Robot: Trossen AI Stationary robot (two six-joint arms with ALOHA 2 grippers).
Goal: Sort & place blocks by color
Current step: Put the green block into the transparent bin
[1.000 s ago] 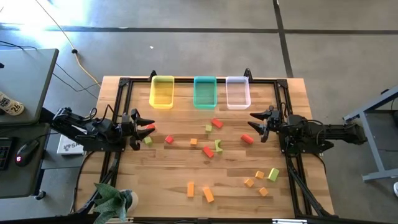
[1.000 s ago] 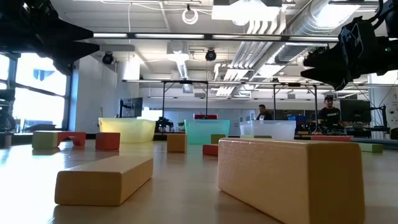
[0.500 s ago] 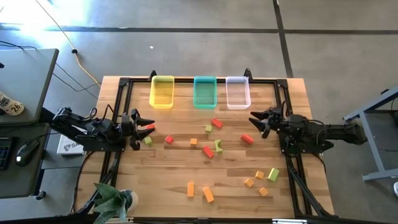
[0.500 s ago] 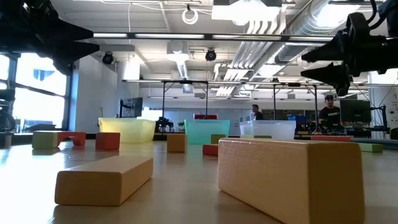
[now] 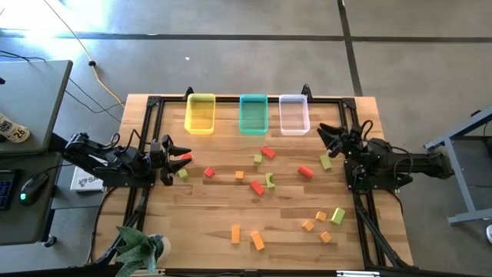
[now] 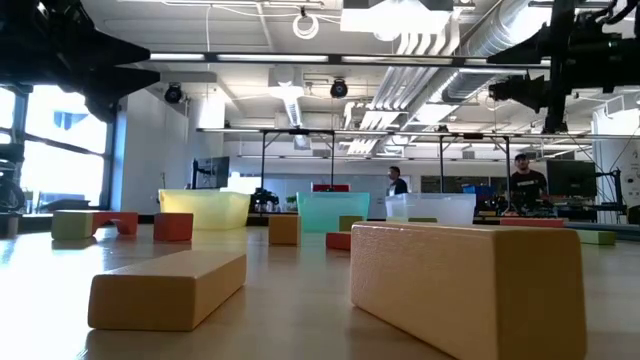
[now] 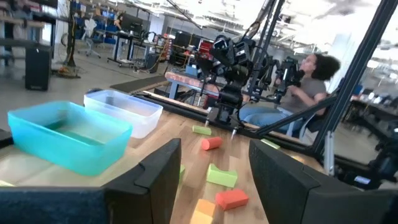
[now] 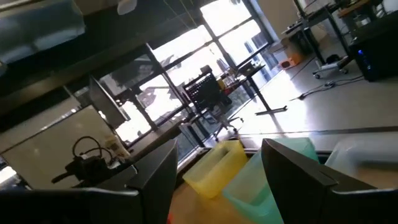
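- Blocks (image 5: 266,181) are lying scattered over the middle and near-right part of the table (image 5: 207,223): red, orange, light green. None seems to be in a bin yet, as far as the high view shows.
- Green block (image 5: 326,161) is sitting just beside the right gripper (image 5: 329,135), on the wood, apart from the fingers. Red block (image 5: 305,171) is lying near it, toward table centre.
- Yellow bin (image 5: 201,113), teal bin (image 5: 253,113), clear bin (image 5: 294,114) are standing side by side along the far edge.
- Right gripper is hovering near the clear bin's corner, fingers spread, nothing between them; wrist view is pointing up over the bins.
- Left gripper (image 5: 181,153) is waiting at the left edge, fingers apart, empty; a red block (image 5: 187,157) and a green one (image 5: 183,174) are lying close by.
- Step, imo: very start, right arm is lining up a first pick, prob. the green block.
- Next move needs: tilting down, centring the fingers astride the block, then closing w/o nudging it.
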